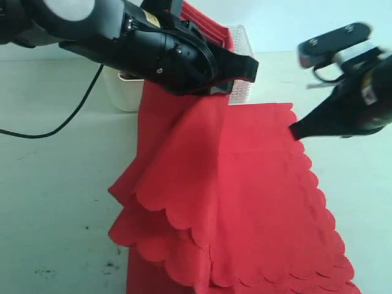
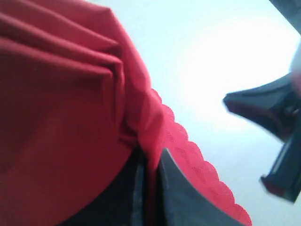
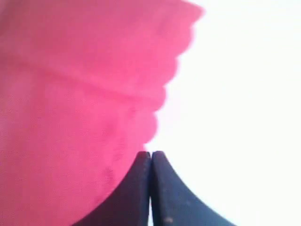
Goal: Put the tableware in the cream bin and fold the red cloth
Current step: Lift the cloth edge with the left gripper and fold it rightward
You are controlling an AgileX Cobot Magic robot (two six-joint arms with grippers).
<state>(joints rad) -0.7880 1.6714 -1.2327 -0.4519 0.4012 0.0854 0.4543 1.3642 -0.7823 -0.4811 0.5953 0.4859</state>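
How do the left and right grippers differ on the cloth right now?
The left gripper pinches a bunched fold of the cloth and holds it raised. The right gripper is raised, tip above the cloth's flat scalloped edge, with no cloth visible between its jaws. Both are shut.

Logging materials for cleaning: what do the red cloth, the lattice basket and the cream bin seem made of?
The red cloth: thin matte fabric, probably woven; it drapes in soft folds.
The lattice basket: likely rigid white plastic, with moulded openwork walls.
The cream bin: probably smooth plastic with a faint sheen, but it is mostly hidden.
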